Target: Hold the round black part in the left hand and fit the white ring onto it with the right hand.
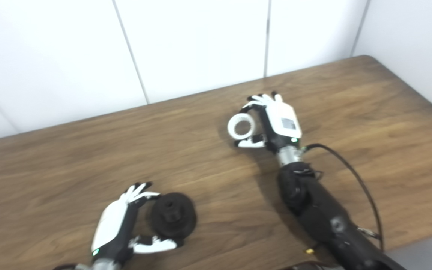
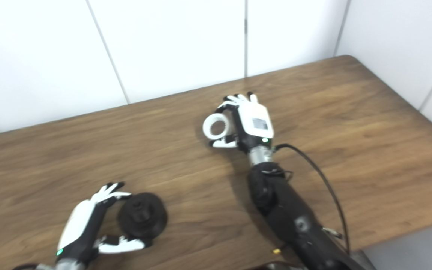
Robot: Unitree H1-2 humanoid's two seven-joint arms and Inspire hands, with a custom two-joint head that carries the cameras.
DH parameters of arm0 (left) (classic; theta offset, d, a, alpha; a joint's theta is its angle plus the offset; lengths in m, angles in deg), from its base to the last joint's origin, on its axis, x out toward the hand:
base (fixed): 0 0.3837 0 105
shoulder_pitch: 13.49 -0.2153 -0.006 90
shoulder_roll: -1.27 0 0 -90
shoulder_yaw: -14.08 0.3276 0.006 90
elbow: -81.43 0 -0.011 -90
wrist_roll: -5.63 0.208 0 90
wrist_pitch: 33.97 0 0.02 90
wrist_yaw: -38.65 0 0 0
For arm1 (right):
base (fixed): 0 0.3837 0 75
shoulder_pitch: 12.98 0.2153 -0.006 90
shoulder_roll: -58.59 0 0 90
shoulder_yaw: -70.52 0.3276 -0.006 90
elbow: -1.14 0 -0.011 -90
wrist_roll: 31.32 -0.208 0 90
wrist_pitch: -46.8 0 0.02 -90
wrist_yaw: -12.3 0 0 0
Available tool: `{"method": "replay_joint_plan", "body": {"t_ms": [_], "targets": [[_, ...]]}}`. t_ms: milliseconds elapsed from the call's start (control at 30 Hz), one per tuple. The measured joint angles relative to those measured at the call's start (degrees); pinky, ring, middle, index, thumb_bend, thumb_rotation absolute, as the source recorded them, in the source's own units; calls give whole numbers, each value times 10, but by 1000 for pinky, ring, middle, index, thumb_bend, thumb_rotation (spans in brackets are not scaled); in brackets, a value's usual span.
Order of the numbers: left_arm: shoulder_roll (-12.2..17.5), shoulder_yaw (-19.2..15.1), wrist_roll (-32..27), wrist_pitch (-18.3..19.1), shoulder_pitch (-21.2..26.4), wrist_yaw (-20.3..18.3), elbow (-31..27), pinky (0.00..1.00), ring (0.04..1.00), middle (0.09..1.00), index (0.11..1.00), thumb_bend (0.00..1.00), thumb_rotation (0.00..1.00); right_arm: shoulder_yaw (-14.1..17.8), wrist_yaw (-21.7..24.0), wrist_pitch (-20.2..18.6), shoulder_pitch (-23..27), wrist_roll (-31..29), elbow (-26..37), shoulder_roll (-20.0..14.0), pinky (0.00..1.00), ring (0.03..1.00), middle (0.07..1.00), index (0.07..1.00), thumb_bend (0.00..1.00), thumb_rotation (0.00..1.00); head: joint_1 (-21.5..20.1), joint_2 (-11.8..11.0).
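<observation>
Label on right hand unreadable; fingers pinch white ring.

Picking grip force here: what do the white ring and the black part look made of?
White ring: probably plastic, maybe printed; opaque matte white, toothed inner edge. Round black part: likely plastic or rubber; dull black, no shine. Blur leaves both uncertain.

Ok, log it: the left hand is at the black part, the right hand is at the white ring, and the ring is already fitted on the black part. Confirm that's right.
Not quite. The white ring is not fitted; it sits at the right hand, well apart from the black part by the left hand, as the left eye view shows. The rest stands.
</observation>
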Motion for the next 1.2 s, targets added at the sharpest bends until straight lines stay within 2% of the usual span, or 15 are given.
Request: {"method": "replay_joint_plan", "body": {"t_ms": [200,400,700,833,1100,1200], "targets": [[-23,16,39,17,3,6,0,960,981,930,600,903,274,17,38,13,-20,-18,63,-15,1000,905,816,485,517,142,73,6],[-47,30,59,24,15,13,15,963,979,925,595,918,266,34,92,16,-54,-53,133,-25,1000,897,811,485,519,141,108,11],[-55,38,66,30,17,21,20,979,983,928,598,912,273,51,164,16,-77,-86,225,-28,1000,888,807,485,519,139,115,12],[-55,39,66,30,17,23,21,978,983,929,596,910,275,54,186,15,-93,-92,246,-21,937,884,803,484,519,140,111,11],[-54,39,66,31,17,24,21,969,981,927,595,913,268,55,227,12,-113,-105,313,-4,934,888,806,484,519,139,102,12],[-54,40,66,31,18,24,22,969,982,928,595,912,272,54,242,10,-116,-106,324,8,898,881,800,484,520,139,99,12]]}}
